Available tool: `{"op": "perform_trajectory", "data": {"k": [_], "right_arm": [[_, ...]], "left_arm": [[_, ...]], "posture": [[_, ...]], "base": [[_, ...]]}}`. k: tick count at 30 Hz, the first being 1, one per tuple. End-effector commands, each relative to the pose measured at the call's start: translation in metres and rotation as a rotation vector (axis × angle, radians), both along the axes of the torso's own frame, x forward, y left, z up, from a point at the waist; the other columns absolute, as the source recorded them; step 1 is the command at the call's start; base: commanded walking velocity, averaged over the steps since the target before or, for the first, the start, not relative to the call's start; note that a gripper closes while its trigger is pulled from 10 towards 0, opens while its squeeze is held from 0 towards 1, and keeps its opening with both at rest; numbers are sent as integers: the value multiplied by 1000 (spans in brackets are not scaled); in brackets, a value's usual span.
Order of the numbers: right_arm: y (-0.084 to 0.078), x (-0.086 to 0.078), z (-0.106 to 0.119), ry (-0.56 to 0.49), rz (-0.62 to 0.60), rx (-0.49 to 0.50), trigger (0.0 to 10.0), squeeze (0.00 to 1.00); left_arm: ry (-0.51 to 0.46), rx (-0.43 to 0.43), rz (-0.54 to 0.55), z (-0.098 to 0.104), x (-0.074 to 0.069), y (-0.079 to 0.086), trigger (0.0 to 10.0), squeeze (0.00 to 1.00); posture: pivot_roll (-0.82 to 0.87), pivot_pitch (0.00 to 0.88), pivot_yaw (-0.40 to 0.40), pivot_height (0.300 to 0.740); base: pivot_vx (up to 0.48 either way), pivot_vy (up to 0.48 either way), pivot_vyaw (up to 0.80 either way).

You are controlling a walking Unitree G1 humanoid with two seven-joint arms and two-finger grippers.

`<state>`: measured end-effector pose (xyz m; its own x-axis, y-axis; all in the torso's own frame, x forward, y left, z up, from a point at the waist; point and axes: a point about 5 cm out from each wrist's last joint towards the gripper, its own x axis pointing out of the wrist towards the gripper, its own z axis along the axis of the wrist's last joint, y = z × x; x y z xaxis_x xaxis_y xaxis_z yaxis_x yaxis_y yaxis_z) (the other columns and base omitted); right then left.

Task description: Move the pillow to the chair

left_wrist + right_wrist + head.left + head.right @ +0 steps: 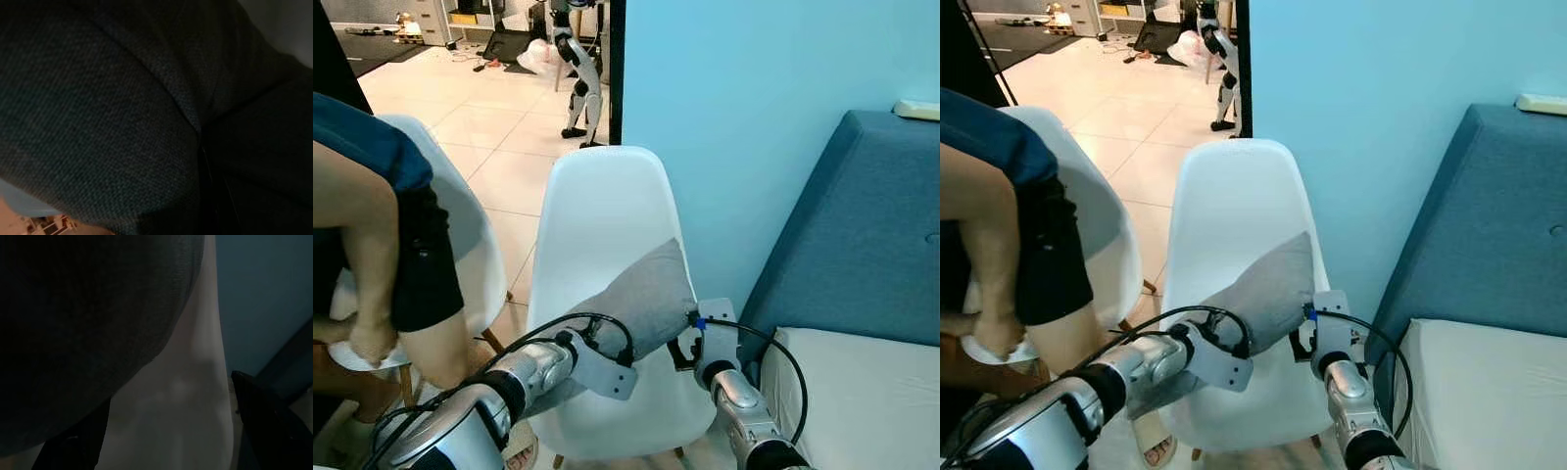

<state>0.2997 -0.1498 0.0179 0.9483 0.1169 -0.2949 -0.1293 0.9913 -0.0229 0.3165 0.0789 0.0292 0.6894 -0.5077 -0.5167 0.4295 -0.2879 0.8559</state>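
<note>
A grey pillow [641, 294] rests on the seat of a white shell chair [607, 206] and leans against its backrest. My left arm [538, 367] reaches in from the lower left, its wrist pressed against the pillow's lower left side; in the left wrist view dark pillow fabric [107, 107] sits right up against the camera. My right arm [720, 357] is at the pillow's lower right corner. In the right wrist view my right gripper [171, 391] stands open over the white seat, with the pillow [83, 318] beside one finger and not between the two.
A person [372, 245] sits on a second white chair [475, 235] close on the left. A blue sofa [862, 225] with a white cushion [862, 401] stands on the right, against the light blue wall [744, 98]. Another robot's legs [582, 88] stand on the tiled floor behind.
</note>
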Motion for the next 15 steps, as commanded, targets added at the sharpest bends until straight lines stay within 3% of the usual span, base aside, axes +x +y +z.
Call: {"op": "perform_trajectory", "data": {"k": [1, 15], "right_arm": [[4, 2, 4, -22, 2, 36, 10000, 0], [1, -1, 3, -26, 13, 32, 10000, 0]], "left_arm": [[-25, 20, -24, 2, 2, -2, 10000, 0], [-13, 20, -46, 0, -1, -11, 10000, 0]], "posture": [[-57, 81, 2, 740], [-67, 85, -1, 680]], "base": [[0, 0, 0], [0, 0, 0]]}}
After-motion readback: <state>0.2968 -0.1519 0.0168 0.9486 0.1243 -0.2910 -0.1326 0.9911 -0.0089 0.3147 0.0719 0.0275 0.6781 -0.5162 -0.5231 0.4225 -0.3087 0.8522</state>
